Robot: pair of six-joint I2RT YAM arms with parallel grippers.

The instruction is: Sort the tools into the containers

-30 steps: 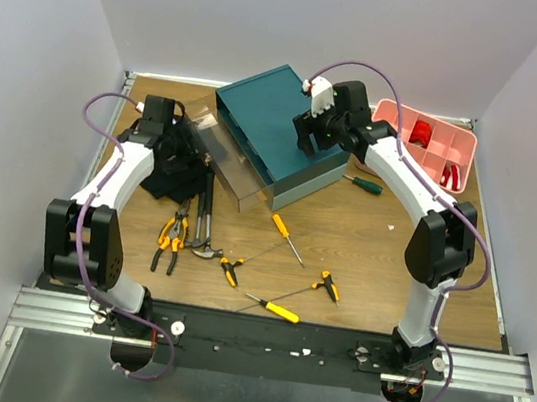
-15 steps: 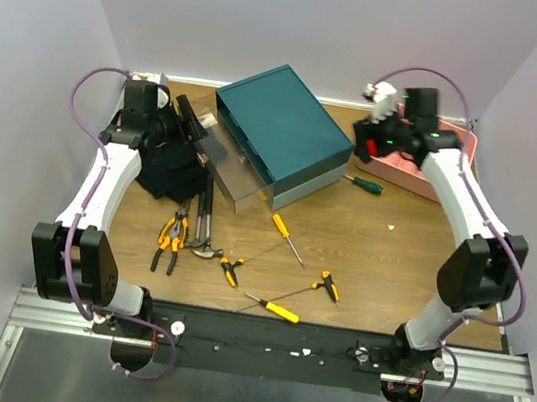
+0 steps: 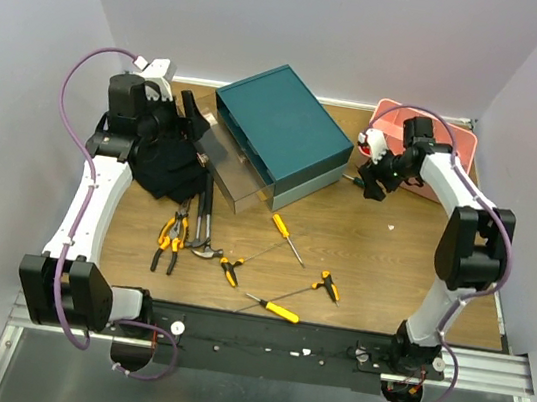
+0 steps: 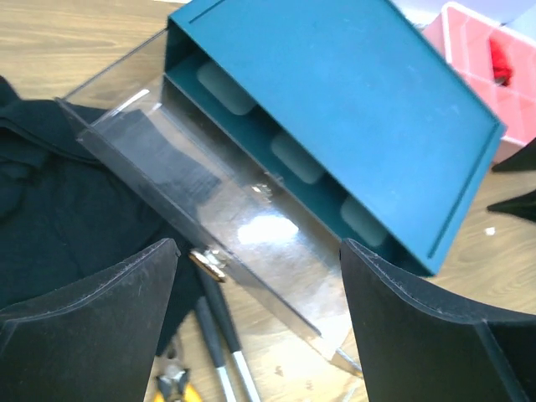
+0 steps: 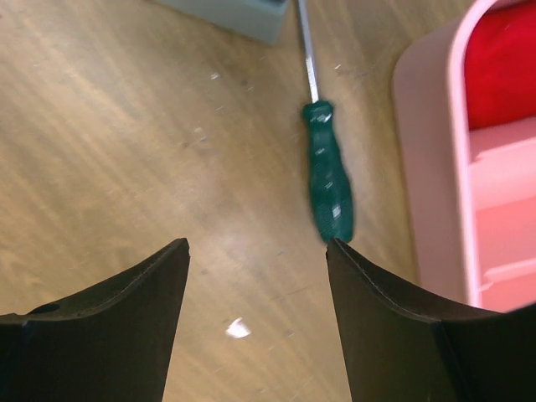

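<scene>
Right gripper [image 5: 255, 249]: jaws wide, nothing between them, hovering over bare wood just beside the pink tray [image 5: 423, 167]; the green-handled screwdriver [image 5: 328, 177] lies flat alongside the tray's wall, close to it but apart; handle end nearest my jaws, shaft running away from them; it sits ahead of the gap, offset toward the tray-side finger; its long axis crosses my closing line, which I judge favourable. Left gripper [image 4: 258, 251], also wide and empty, is well away from the tray; right arm nearer.
</scene>
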